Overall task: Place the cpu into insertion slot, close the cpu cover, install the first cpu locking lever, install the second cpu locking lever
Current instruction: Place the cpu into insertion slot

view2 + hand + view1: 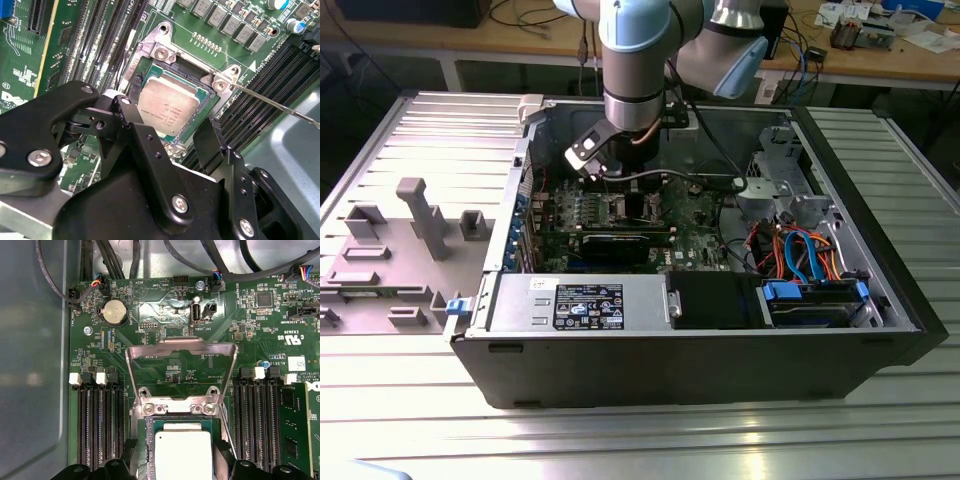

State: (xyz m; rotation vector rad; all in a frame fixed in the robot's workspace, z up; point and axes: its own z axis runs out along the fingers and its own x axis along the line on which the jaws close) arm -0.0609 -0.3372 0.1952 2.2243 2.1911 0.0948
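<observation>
cpu (182, 454) lid was dull silver-grey metal, smooth, low sheen. cpu cover (181, 346) was thin bare metal, bright and reflective. insertion slot (161, 44) rim looked like the same shiny metal. Circuit board (250, 320) had a glossy green lacquer. gripper (164, 117) was smooth matt black, with polished screw heads. Bench (620, 445) was ribbed metal, satin finish.

Exterior view high, overlooking case (670, 365); both wrist views close above cpu (167, 107) (182, 452).
</observation>
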